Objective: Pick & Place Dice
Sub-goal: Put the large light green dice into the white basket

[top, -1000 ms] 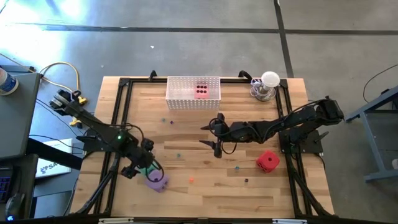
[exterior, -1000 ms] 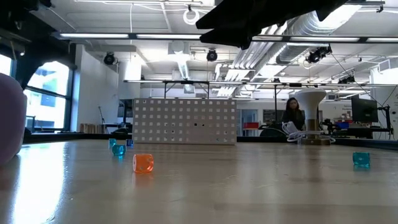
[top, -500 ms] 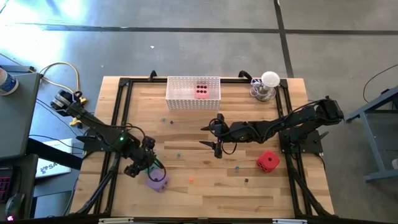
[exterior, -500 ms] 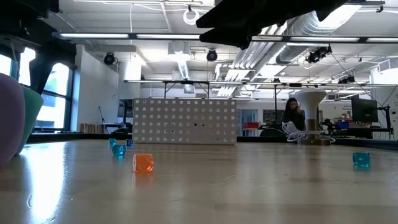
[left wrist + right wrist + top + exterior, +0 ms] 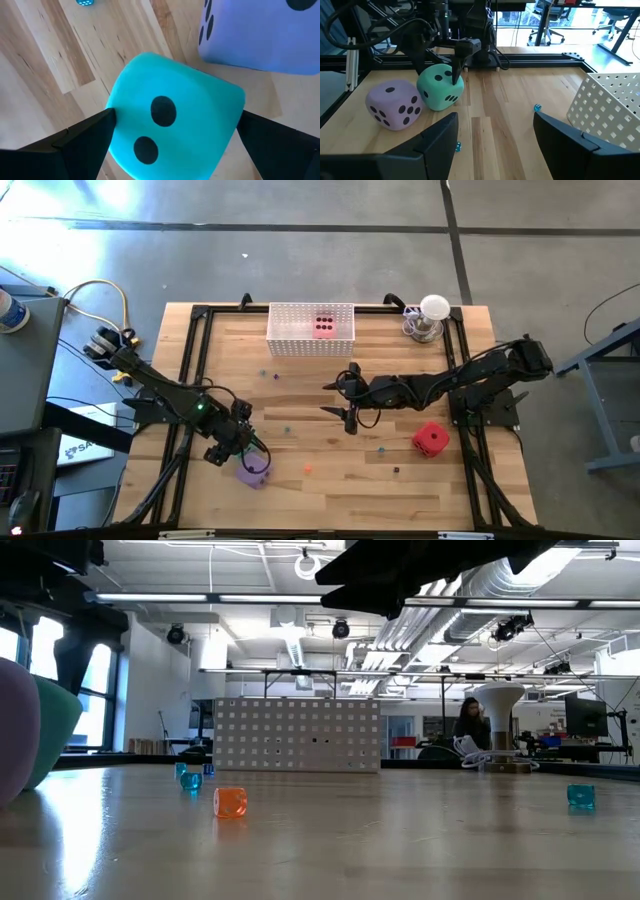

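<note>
Wooden planks make up the table (image 5: 320, 470), framed by a dark rail, with an open workshop beyond it. Near the front left edge the left gripper (image 5: 172, 150) straddles the green die (image 5: 175, 130), its fingers (image 5: 456, 67) spread wide on either side and not yet pinching; the purple die (image 5: 254, 470) sits just beside the green one, not quite touching it. To do this grasp well, I judge the fingers should close squarely on two opposite flat faces and low enough to hold the soft cube's middle, then lift straight up so the neighbour is not dragged along. The white basket (image 5: 311, 327) at the far edge, already holding the pink die (image 5: 324, 326), is the likely drop point. The right gripper (image 5: 349, 416) waits over mid-table, jaws apart and holding nothing, with the red die (image 5: 430, 439) lying near it on the right. From above, the green die is almost wholly hidden under the left wrist, and at table height only slivers of the two cubes show at the frame edge. Whether the finger pads already touch the green faces cannot be told.
</note>
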Action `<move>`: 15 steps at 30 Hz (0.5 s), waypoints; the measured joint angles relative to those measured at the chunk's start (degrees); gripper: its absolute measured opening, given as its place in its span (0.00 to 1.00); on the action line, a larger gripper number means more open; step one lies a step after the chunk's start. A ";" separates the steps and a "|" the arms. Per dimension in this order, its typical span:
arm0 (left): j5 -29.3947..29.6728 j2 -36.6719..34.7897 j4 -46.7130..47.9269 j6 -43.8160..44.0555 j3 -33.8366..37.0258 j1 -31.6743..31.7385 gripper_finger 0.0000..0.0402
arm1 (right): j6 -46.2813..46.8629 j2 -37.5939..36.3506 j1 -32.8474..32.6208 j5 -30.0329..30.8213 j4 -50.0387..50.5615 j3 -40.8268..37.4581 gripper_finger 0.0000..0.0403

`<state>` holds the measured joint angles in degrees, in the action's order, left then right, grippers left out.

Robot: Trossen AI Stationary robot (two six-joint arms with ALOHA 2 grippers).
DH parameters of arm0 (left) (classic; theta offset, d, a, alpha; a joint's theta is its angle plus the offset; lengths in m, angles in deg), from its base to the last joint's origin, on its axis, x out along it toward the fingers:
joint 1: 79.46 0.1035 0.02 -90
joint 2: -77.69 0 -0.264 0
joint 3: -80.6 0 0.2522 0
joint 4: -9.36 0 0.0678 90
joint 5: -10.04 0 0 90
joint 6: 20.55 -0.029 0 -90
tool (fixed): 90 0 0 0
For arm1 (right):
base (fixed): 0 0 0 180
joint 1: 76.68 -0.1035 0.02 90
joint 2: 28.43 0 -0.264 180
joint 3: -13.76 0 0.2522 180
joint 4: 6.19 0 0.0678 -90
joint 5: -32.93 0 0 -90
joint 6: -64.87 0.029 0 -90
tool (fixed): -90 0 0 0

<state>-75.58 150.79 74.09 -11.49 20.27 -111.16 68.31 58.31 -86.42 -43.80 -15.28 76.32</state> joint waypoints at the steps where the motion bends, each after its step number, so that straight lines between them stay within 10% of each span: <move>1: 0.06 0.60 0.05 -0.01 0.00 0.00 0.99 | 0.00 0.00 -0.01 0.00 0.00 0.00 0.62; 15: 0.26 3.36 -1.35 4.86 0.07 1.08 0.99 | 0.00 0.00 -0.02 0.00 0.01 0.00 0.62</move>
<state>-75.32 154.15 72.74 -6.62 20.34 -110.09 68.31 58.31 -86.43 -43.80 -15.26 76.32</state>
